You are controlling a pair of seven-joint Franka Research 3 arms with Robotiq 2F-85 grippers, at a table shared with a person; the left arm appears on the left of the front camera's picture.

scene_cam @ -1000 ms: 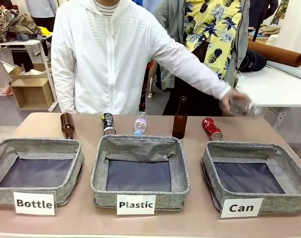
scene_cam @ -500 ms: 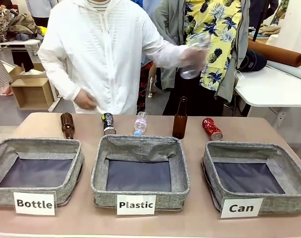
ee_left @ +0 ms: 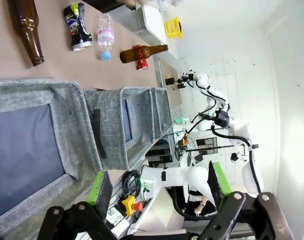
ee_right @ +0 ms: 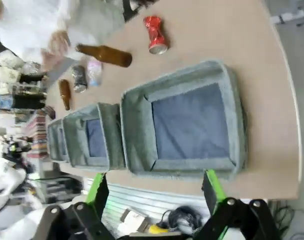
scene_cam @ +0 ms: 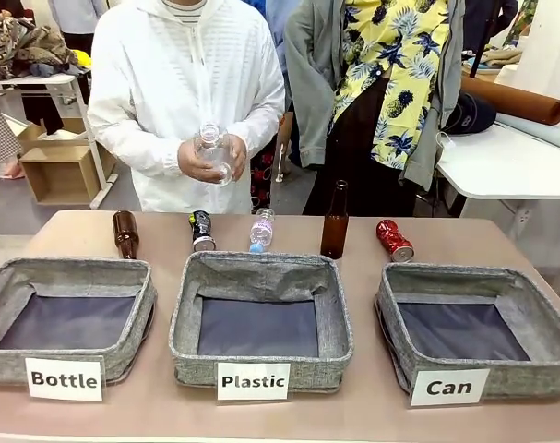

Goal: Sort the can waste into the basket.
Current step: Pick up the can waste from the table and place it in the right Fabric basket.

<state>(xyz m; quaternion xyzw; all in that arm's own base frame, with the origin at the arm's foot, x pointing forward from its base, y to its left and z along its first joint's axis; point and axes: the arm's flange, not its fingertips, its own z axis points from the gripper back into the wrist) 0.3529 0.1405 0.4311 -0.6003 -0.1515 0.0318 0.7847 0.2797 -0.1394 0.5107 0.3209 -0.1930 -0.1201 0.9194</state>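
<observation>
Two hands (scene_cam: 195,168) of the person half hide a clear bottle (scene_cam: 210,140), while the left gripper (ee_left: 159,181) and the right gripper (ee_right: 155,190) stand wide apart, empty.

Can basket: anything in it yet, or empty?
Empty: the Can basket shows bare dark lining; the red can and black can lie on the table.

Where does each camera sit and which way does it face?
Front view: between the arms, facing across the table at the person's hands.
Left wrist view: above the table's left end, looking along the bins; open left gripper at bottom.
Right wrist view: above the basket, looking down; open right gripper at bottom.
Shared: both wrist views catch the red can.
</observation>
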